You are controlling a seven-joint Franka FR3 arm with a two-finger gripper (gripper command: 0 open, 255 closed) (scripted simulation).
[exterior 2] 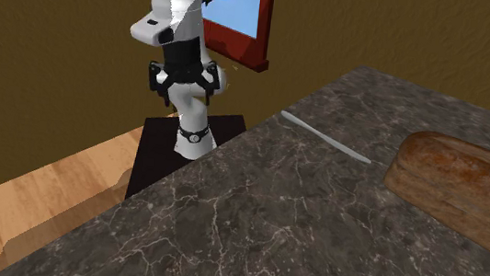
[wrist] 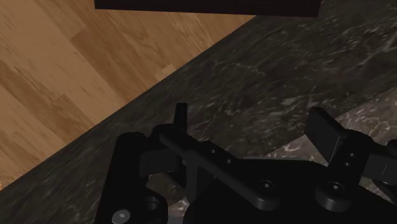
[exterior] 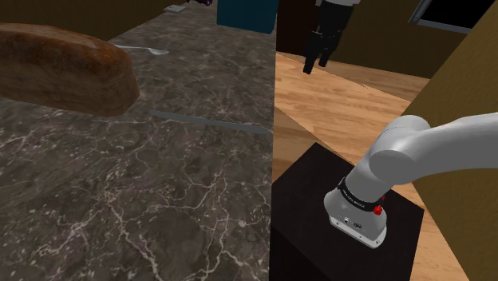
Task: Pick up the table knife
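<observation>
The table knife (exterior: 209, 122) is a slim grey blade lying flat on the dark marble counter (exterior: 120, 207), close to its edge by the stand. In the second exterior view the knife (exterior 2: 324, 136) lies between the arm and the bread. My black gripper (exterior: 315, 61) hangs high over the wooden floor beyond the counter's edge, well apart from the knife. In the wrist view its fingers (wrist: 181, 119) stand apart with nothing between them, above the counter's rim and the floor. The gripper (exterior 2: 182, 84) also appears in front of the white arm.
A big brown bread loaf (exterior: 64, 68) lies on the counter past the knife, with a grey spoon (exterior: 148, 50) behind it. The black stand (exterior: 319, 199) butts against the counter's edge. A blue box (exterior: 247, 14) stands at the far end. A red-framed pane (exterior 2: 240, 21) hangs behind the arm.
</observation>
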